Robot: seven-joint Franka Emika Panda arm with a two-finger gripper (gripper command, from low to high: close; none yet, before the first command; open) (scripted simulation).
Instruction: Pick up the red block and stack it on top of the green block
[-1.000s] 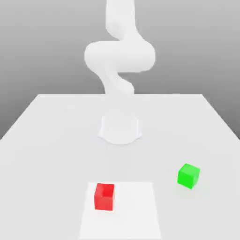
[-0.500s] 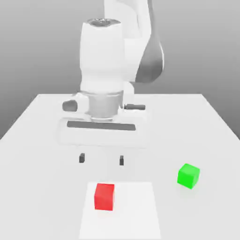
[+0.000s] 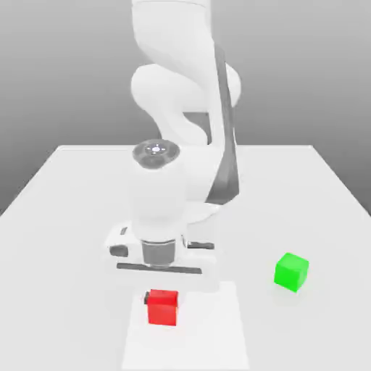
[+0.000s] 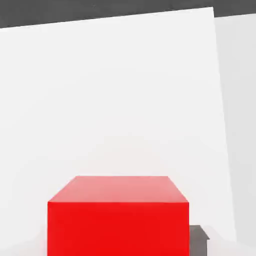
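From the exterior view I see the arm [image 3: 185, 109] folded forward over the table [image 3: 72, 217], its last link pointing straight down and the hand's wide body level just above the red block [image 3: 162, 308]. The gripper [image 3: 162, 297] sits right at the block's top; a small dark finger tip [image 3: 146, 298] shows at the block's upper corner on the exterior view's left. In the hand view the red block [image 4: 118, 220] looms close, with a dark grey finger pad [image 4: 199, 241] just beside its side face. I cannot tell whether that pad touches the face, so I cannot tell if the pincer is spread around the block or already pinching it.

The red block rests on a paler square patch [image 3: 210, 333] of the table, near the front edge. The green block [image 3: 291, 272] stands on the bare table well apart from it, toward the exterior view's right and a little further back.

Half a second ago the hand hung higher, with both finger tips plainly spread and clear above the block; it has since come down onto it. A second ago the arm was upright at the back. Neither block has shifted.
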